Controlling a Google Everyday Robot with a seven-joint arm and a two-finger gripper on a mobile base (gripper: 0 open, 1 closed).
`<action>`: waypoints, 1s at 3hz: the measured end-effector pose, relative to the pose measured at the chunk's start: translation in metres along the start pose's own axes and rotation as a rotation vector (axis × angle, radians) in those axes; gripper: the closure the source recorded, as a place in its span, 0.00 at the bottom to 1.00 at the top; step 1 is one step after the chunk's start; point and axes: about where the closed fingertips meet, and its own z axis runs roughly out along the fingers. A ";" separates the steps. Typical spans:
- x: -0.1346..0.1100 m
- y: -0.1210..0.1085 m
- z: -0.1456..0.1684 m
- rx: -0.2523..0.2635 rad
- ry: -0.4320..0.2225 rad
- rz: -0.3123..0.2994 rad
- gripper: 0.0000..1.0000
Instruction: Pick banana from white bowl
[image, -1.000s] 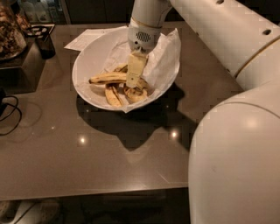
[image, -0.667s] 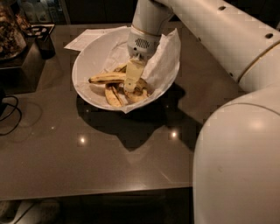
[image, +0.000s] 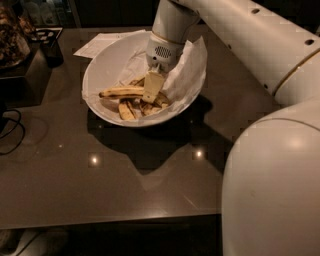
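The white bowl (image: 100, 70), lined with crumpled white paper, stands on the dark table at the back centre. The banana (image: 121, 92), long, yellow and brown-speckled, lies across the bowl's middle with its tip pointing left. Shorter, browner banana pieces (image: 126, 110) lie in front of it. My gripper (image: 152, 89) reaches down into the bowl from above, at the banana's right end and in front of it. The part of the banana behind the gripper is hidden.
A flat white paper sheet (image: 100, 44) lies just behind the bowl. A dark container (image: 50, 47) and a cluttered tray (image: 11, 35) stand at the back left. A black cable (image: 10, 131) lies at the left edge. My arm's bulky link (image: 272, 190) fills the right foreground.
My gripper has sunk a little lower into the bowl, toward the banana's right end. The banana has shifted slightly left; the bowl has not moved.
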 end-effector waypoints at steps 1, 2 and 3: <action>0.000 0.000 0.000 0.000 0.000 0.000 1.00; 0.000 0.000 0.000 0.000 0.000 0.000 1.00; -0.007 0.008 -0.008 0.047 -0.014 -0.019 1.00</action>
